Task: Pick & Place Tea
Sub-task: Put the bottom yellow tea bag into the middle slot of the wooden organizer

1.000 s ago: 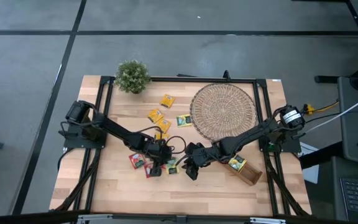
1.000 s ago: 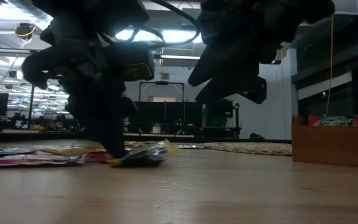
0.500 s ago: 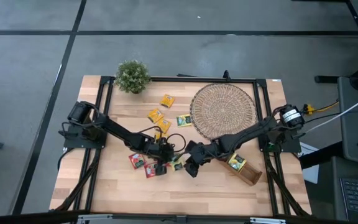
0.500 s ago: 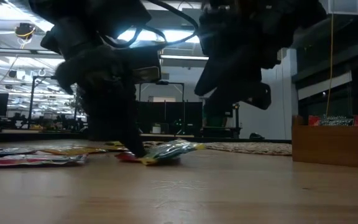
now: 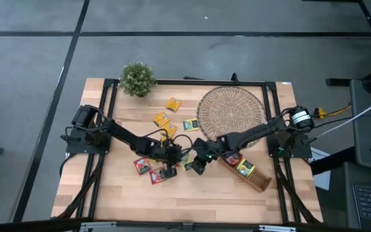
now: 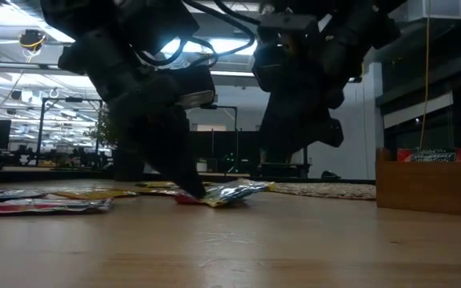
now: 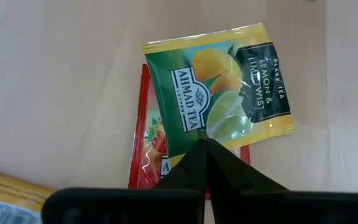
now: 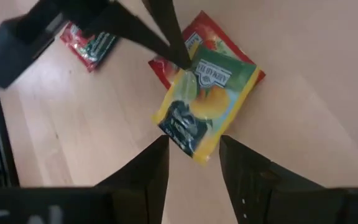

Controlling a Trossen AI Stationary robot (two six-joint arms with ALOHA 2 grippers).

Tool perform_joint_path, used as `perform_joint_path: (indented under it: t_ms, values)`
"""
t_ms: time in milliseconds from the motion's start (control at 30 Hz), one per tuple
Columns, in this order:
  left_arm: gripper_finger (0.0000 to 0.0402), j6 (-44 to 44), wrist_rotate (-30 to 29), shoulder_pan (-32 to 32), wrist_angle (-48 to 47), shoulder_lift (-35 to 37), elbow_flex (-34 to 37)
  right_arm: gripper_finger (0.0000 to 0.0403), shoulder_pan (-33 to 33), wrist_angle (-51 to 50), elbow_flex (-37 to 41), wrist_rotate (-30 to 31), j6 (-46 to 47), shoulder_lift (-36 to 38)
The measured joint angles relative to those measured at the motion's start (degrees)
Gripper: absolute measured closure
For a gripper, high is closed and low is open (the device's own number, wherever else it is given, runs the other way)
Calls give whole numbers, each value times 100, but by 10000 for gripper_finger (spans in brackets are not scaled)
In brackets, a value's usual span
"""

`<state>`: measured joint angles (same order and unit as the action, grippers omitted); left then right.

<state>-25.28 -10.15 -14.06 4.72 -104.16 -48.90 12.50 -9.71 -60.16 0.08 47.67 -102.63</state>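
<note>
A green-and-yellow tea sachet (image 7: pixel 222 87) lies partly on top of a red sachet (image 7: pixel 146 146) near the table's middle. My left gripper (image 7: pixel 205 143) is shut on the green sachet (image 8: pixel 207 93). My right gripper (image 8: pixel 194 158) is open and hovers just above the table on the sachet's right side. Its fingers straddle the sachet's nearest corner without touching. In the low view the pair of sachets (image 6: pixel 229 193) rests on the wood, and the right gripper (image 6: pixel 290 140) hangs clear above. My left gripper pinches the green sachet between its shut fingertips (image 8: pixel 180 59), near the edge over the red one. The fingers slant down from the table's left. The sachet is tilted, its right end raised off the table.
Two red sachets (image 5: pixel 148 169) lie left of the grippers. Yellow ones (image 5: pixel 161 119) and a green one (image 5: pixel 190 125) lie farther back. The round woven mat (image 5: pixel 232 115) sits at the far right, a potted plant (image 5: pixel 138 78) at the far left. The wooden tray (image 5: pixel 255 178), holding sachets, is at the right.
My left gripper, shut, has moved toward the table's right and dragged the green sachet and the red one under it along the wood toward the right gripper. My right gripper has drawn a little toward the far edge, staying open above the table.
</note>
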Motion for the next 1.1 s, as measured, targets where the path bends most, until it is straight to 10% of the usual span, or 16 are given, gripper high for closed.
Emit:
perform_joint_path:
  t_ms: [900,1100]
  values:
    - [400,-427,389,243,554,-520,-40,261,-191,134,55,-923,57,-562]
    - [398,-301,412,266,578,-518,-33,315,-191,129,55,-1064,3,-562]
